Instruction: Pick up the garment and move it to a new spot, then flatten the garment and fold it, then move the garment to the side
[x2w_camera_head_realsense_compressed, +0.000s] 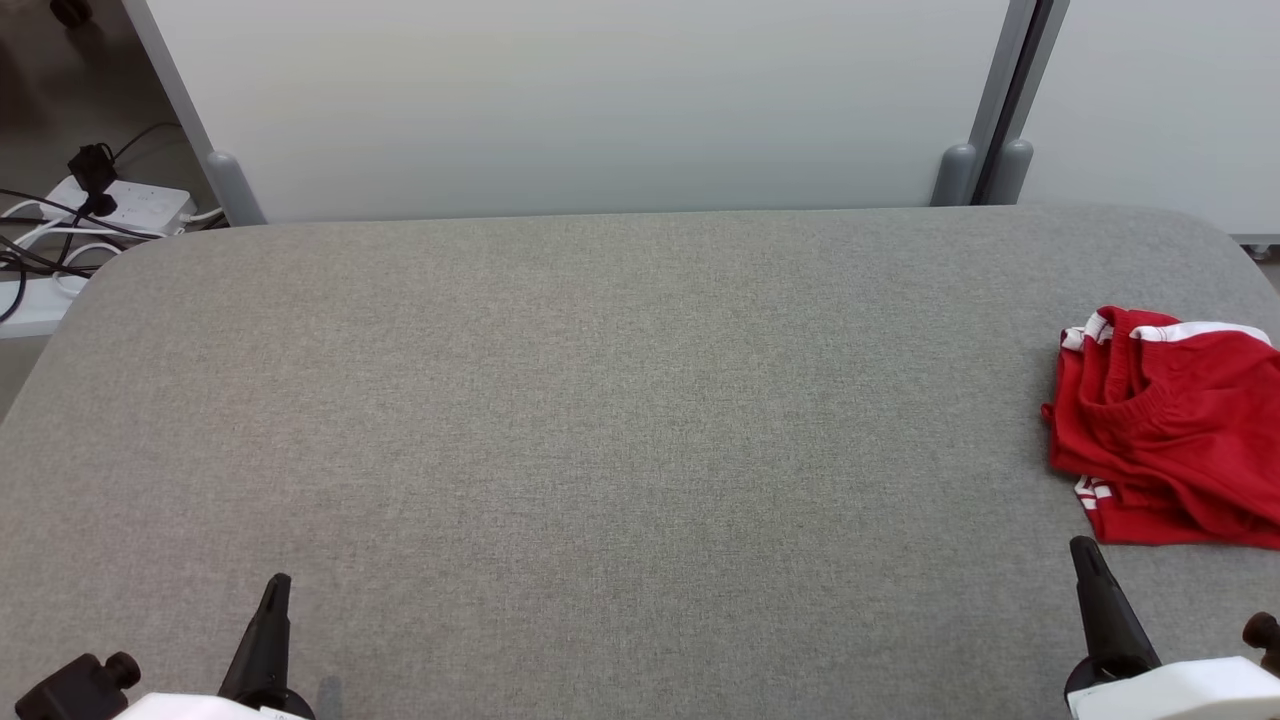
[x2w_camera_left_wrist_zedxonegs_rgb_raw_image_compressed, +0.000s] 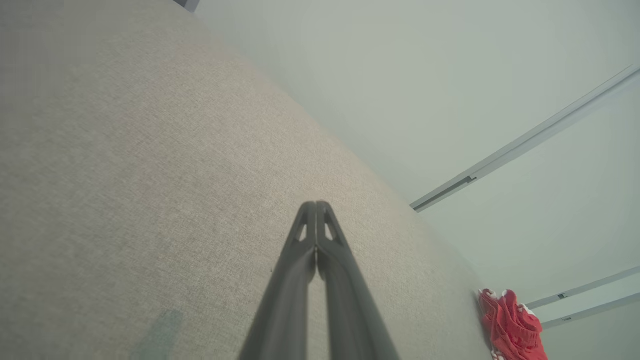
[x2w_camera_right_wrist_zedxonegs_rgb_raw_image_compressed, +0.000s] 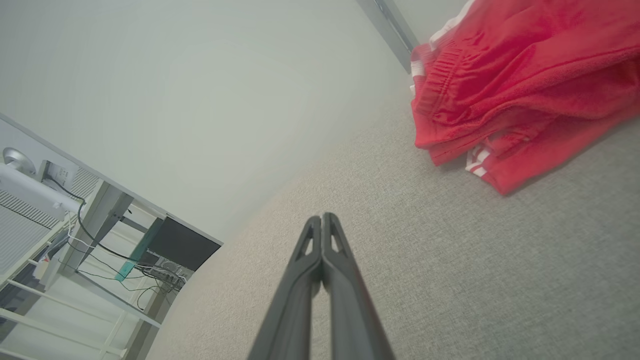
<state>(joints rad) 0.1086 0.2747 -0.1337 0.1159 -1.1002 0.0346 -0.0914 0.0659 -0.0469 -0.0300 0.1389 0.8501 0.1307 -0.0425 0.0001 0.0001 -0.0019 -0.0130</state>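
grip: my left gripper and right gripper closed, empty | garment: loose layered bundle at table right edge, near right gripper, apart | stage: fits either folded-and-set-aside or yet-to-lift; cannot tell

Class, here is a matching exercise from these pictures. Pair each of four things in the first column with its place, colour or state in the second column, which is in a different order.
Column one:
1. garment
2. left end effector
3. right end effector
4. power strip

Column two:
A. white, with dark cables, beyond the far left corner of the table
B. shut, just short of the red cloth
C. red with white trim, bunched at the right edge
D. shut, over bare grey fabric at the near left

Pairs: 1-C, 2-D, 3-B, 4-A.
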